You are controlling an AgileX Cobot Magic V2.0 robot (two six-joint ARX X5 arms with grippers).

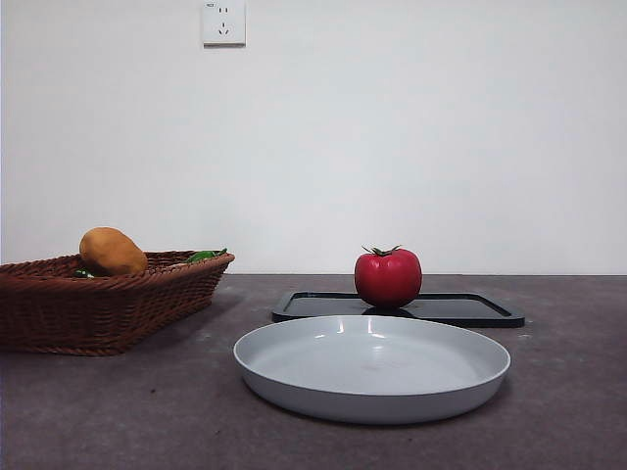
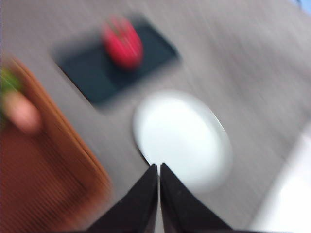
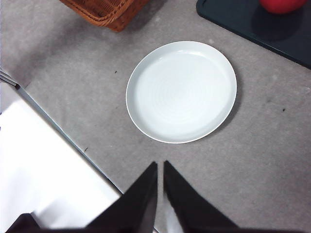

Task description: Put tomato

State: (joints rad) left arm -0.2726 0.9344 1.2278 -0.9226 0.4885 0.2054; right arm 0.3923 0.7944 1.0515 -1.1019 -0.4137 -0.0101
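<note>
Nearest in the front view, low in the centre of the frame, a shallow grey plate (image 1: 372, 367) lies on the dark table (image 1: 118, 411). Just behind it, a flat black tray (image 1: 460, 308) stretches across the middle, and the tomato (image 1: 388, 277) stands upright on that tray, slightly right of centre, its green stem pointing up. At the left edge sits a brown wicker basket (image 1: 98, 308) holding an orange-tan potato (image 1: 113, 252) and something green (image 1: 204, 256) at its far rim. Farthest back, a white wall carries a socket (image 1: 223, 22) at the top of the frame, left of centre.

Neither arm shows in the front view. In the left wrist view, which is badly blurred, the left gripper (image 2: 159, 170) has its jaws pressed together with nothing between them, high over the plate (image 2: 182, 141), the tomato (image 2: 122, 42) on the tray (image 2: 97, 73) beyond. In the right wrist view, the right gripper (image 3: 160, 167) is likewise closed and empty, held above the table near the plate (image 3: 181, 91), with the tomato (image 3: 282, 5) cut off at the upper right edge.
</note>
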